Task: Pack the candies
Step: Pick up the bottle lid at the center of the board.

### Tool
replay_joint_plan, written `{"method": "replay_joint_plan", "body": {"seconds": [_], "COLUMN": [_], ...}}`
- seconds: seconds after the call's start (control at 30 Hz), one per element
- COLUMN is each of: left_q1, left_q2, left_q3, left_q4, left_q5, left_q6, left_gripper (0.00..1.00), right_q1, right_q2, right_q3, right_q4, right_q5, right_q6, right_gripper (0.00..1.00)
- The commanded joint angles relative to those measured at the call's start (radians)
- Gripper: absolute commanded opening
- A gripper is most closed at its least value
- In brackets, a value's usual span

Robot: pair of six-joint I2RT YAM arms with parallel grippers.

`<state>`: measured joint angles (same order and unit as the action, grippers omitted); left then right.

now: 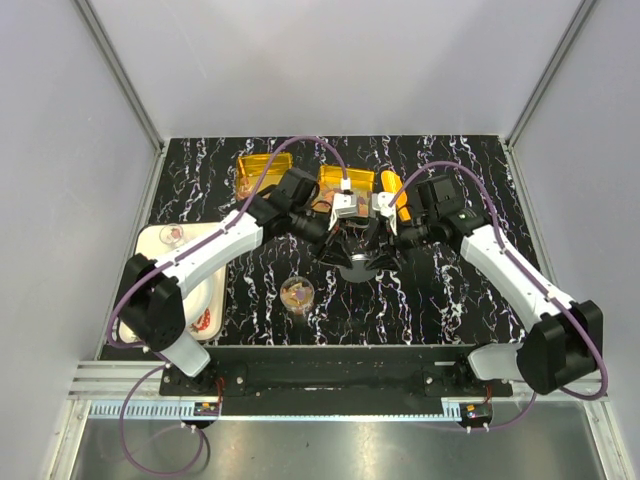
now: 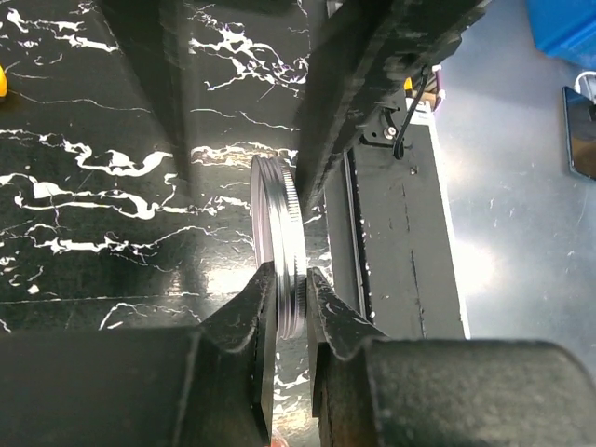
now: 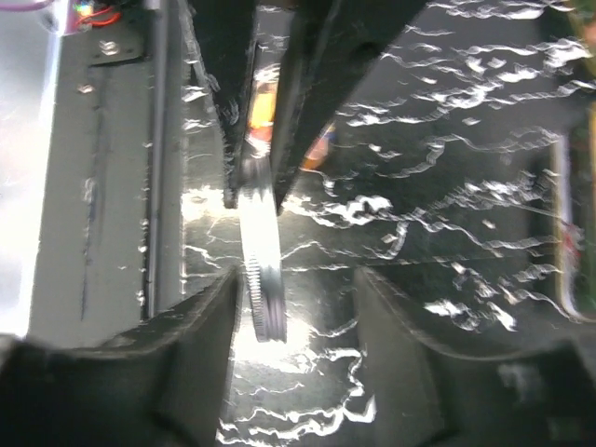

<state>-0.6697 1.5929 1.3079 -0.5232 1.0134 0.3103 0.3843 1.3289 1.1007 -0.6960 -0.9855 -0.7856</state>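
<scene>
**Two arms crowding one lid at mid-counter**

The left pincer [image 2: 293, 300] is squeezing narrow on a round silver lid [image 2: 279, 219] and holding it upright on its ridged edge over the black marbled counter [image 1: 450, 170]. The right pincer [image 3: 296, 312] is standing wide, with a finger on either side of the same lid. The lid is sitting close against one finger, and I cannot tell whether they are touching. From above, both arms are meeting over the middle of the counter and hiding most of the lid.

The candies [image 1: 298, 292] are lying in a small round tin [image 1: 285, 293] in the open, nearer the arm bases. A second small tin [image 1: 172, 236] is sitting on a white tray [image 1: 150, 250] at the left, with the left arm crossing over that tray. Two orange see-through boxes [image 1: 262, 166] [image 1: 335, 180] are resting along the far side, the second partly covered by cables.

In the right wrist view, orange and yellow smears beyond the lid are too blurred to name. Red marks on the tray's near corner are too small to read.
</scene>
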Motion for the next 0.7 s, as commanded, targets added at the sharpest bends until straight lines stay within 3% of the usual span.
{"method": "replay_joint_plan", "body": {"seconds": [0.0,0.07,0.1,0.27,0.4,0.67], "left_q1": [0.001,0.012,0.030,0.090,0.134,0.191], "left_q2": [0.001,-0.001,-0.001,0.015,0.077,0.127], "left_q3": [-0.010,-0.015,-0.010,0.004,-0.053,-0.151], "left_q4": [0.090,0.130,0.164,0.264,0.437,0.768], "left_q5": [-0.033,-0.044,-0.056,-0.105,-0.052,0.019], "left_q6": [-0.100,-0.157,-0.225,-0.440,-0.681,-1.011], "left_gripper": [0.04,0.04,0.03,0.00,0.00,0.00], "right_q1": [-0.002,-0.002,-0.002,-0.002,0.020,0.064], "right_q2": [-0.097,-0.157,-0.177,-0.267,-0.287,-0.257], "right_q3": [0.033,0.016,-0.007,-0.035,-0.120,-0.177], "right_q4": [0.062,0.105,0.115,0.145,0.248,0.486], "right_q5": [0.158,0.235,0.260,0.384,0.427,0.504], "right_q6": [-0.009,-0.015,-0.027,-0.075,-0.064,0.028], "right_gripper": [0.74,0.79,0.90,1.00,1.00,1.00]}}
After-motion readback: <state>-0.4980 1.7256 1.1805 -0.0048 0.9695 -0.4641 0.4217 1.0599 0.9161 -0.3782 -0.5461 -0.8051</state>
